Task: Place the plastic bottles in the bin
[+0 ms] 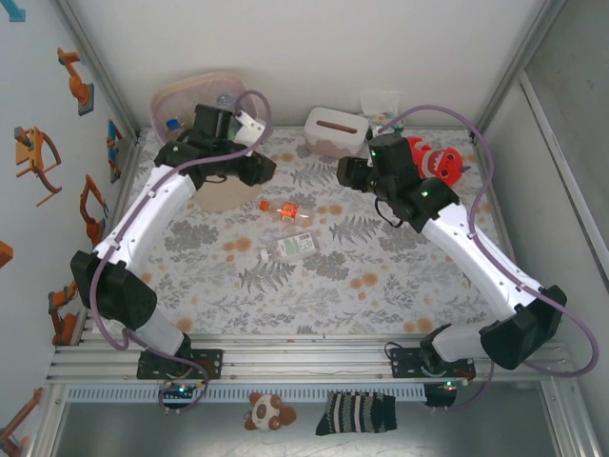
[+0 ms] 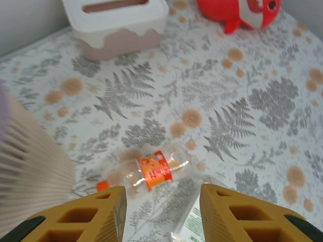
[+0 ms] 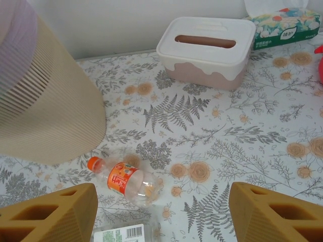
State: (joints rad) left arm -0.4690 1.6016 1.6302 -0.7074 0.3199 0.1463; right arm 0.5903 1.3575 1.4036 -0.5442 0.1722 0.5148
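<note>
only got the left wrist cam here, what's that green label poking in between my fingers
Observer: A second bottle, clear with a green label. It lies flat on the table, on the near side of the orange-label bottle.
Operator: where's the right gripper
Observer: The right gripper is open with nothing between its fingers. It hangs near the white tissue box, facing that orange-label bottle.
Operator: anything in the bin
Observer: The top view looks down into the bin. What looks like a blue-capped bottle lies inside, against the pink liner.
</note>
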